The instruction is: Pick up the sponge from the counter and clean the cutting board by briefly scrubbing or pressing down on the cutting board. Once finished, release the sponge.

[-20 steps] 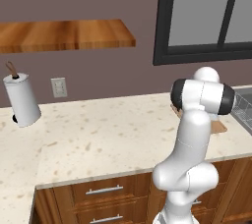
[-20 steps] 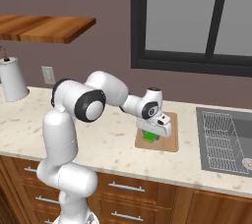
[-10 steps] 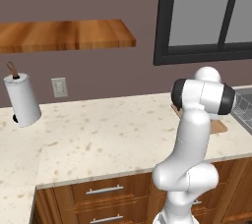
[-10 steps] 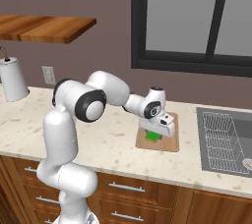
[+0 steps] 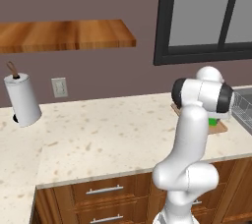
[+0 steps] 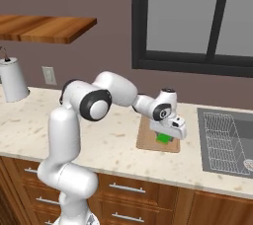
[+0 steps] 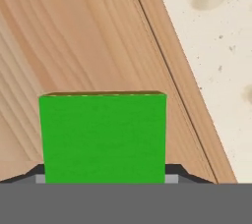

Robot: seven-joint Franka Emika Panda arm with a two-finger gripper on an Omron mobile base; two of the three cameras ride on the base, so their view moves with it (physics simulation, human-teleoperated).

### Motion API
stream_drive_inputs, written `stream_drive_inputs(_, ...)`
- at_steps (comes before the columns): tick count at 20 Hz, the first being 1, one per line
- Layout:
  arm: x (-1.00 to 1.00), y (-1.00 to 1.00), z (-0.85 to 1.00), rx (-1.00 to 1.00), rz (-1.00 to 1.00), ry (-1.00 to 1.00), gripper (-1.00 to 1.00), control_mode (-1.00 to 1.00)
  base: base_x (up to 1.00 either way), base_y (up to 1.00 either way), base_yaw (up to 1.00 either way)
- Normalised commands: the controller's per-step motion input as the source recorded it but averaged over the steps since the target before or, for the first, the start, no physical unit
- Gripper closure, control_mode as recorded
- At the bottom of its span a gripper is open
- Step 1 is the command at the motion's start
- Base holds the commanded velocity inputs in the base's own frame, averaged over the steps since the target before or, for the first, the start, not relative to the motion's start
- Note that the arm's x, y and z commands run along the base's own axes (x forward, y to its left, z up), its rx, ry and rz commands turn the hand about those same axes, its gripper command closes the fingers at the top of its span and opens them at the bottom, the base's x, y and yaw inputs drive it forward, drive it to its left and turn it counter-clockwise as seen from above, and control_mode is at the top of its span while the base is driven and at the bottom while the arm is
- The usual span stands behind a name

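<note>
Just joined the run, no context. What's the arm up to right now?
The white arm reaches across the beige speckled counter to the thin light-brown wooden cutting board left of the sink. Its gripper is down over the board with the small bright green sponge between the fingers. In the hand view the sponge sits over the board's wood grain near one edge. Whether it is pressed against the wood cannot be told. The sponge is not yet released.
</note>
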Motion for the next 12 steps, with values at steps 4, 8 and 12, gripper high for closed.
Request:
stream_drive_inputs(4, 0.00, -0.19, -0.44, -0.06, 0.00, 0.00, 1.00, -1.00, 0.00, 0.00, 0.00)
stream_drive_inputs(8, 0.15, -0.15, -0.20, -0.03, 0.00, 0.00, 1.00, -1.00, 0.00, 0.00, 0.00)
stream_drive_inputs(12, 0.53, -0.17, 0.03, 0.00, 0.00, 0.00, 1.00, -1.00, 0.00, 0.00, 0.00)
